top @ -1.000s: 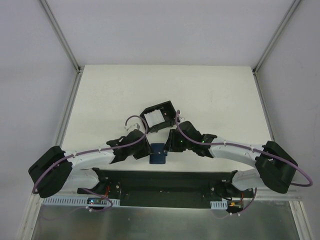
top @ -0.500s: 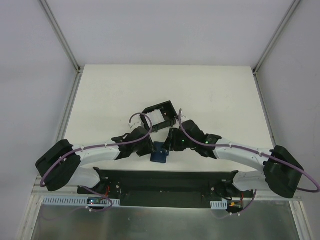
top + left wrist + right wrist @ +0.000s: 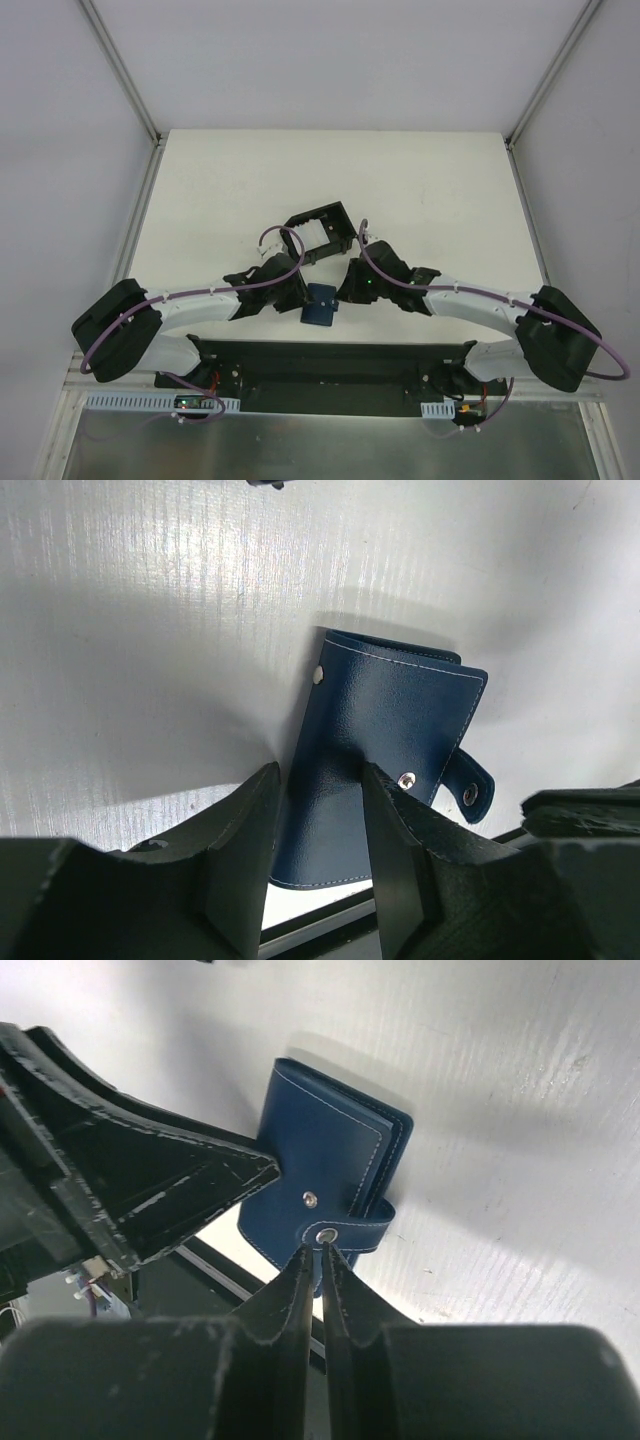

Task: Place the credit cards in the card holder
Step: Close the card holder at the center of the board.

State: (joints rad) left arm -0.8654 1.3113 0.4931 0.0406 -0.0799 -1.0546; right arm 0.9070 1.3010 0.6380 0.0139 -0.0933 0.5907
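The card holder (image 3: pixel 395 705) is a navy wallet, folded shut, at the table's near edge between both arms (image 3: pixel 320 305). My left gripper (image 3: pixel 320 780) is part open at its near end, one finger on each side. The strap (image 3: pixel 350 1232) wraps round the wallet's open edge, and its snap sits just below the stud, unfastened. Just clear of the strap's lower edge are the tips of my right gripper (image 3: pixel 320 1250), jaws shut with only a sliver between them and nothing held. Whitish credit cards (image 3: pixel 312 236) lie inside a black box frame (image 3: pixel 322 222) just behind the wallet.
The black metal base rail (image 3: pixel 330 362) runs along the table's near edge right below the wallet. The left arm's finger (image 3: pixel 200 1175) crosses the right wrist view and meets the wallet's left side. The white table (image 3: pixel 420 190) extends behind the box frame.
The right jaws have closed and now sit at the strap. The left arm reached in towards the wallet, which has tilted slightly; its jaw opening has hardly changed.
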